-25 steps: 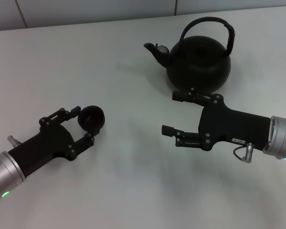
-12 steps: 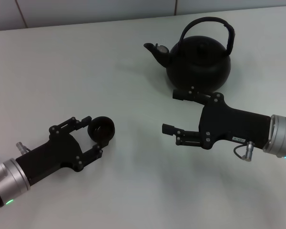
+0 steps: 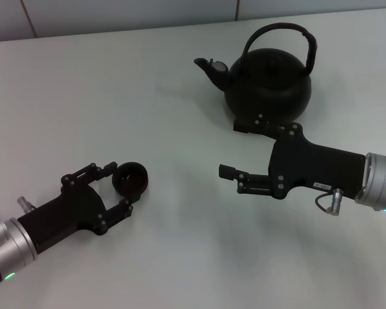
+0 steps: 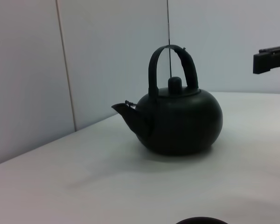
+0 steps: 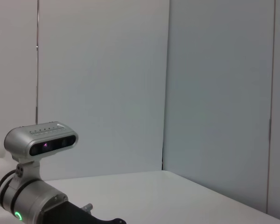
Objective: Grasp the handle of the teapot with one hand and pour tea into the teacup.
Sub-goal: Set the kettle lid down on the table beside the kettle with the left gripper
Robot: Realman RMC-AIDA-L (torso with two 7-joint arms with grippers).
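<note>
The matte-black teapot (image 3: 267, 80) stands at the back right of the table, spout to the left, its arched handle (image 3: 303, 37) upright. The left wrist view shows the teapot (image 4: 182, 123) and handle (image 4: 155, 65) side-on. The small black teacup (image 3: 130, 178) is at the front left, between the fingertips of my left gripper (image 3: 118, 188), which is shut on it. Only the cup's rim (image 4: 200, 220) shows in the left wrist view. My right gripper (image 3: 235, 148) is open just in front of the teapot. Its far finger is well above the table and holds nothing.
The white table (image 3: 180, 96) runs back to a light panelled wall (image 3: 116, 13). One right finger (image 4: 270, 60) shows at the side of the left wrist view. The right wrist view shows the left arm's silver wrist camera (image 5: 41, 139) and the wall.
My left gripper has carried the teacup nearer and to the right, then a little back to the left. The right gripper has not moved.
</note>
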